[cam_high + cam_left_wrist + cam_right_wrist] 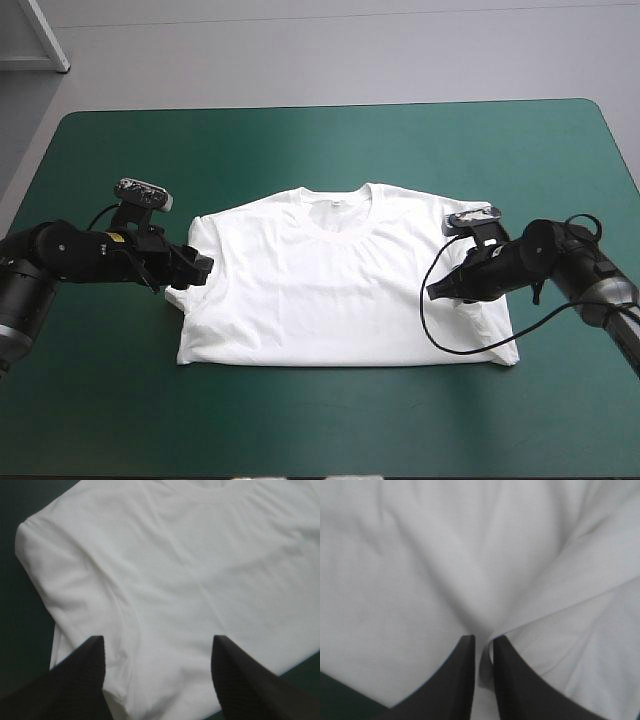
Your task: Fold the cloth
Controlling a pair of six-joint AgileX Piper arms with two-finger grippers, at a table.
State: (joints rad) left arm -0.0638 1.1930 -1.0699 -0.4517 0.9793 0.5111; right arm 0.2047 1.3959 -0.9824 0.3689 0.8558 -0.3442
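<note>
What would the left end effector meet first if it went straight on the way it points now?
The T-shirt: the open left end effector points at it beside the sleeve, so it would probably touch cloth first; its height above is unclear.

White, plain all over: T-shirt [340, 290], collar rib at its 12 o'clock same white. Teal-green, uniform: table cover [320, 150]. Black: left gripper [197, 270] at shirt's 9 o'clock, fingers [75, 685] with fine woven grain; right gripper [433, 292] at 3 o'clock.

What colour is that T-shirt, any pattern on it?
The T-shirt is plain white, no print showing; clearest in the high view.
</note>
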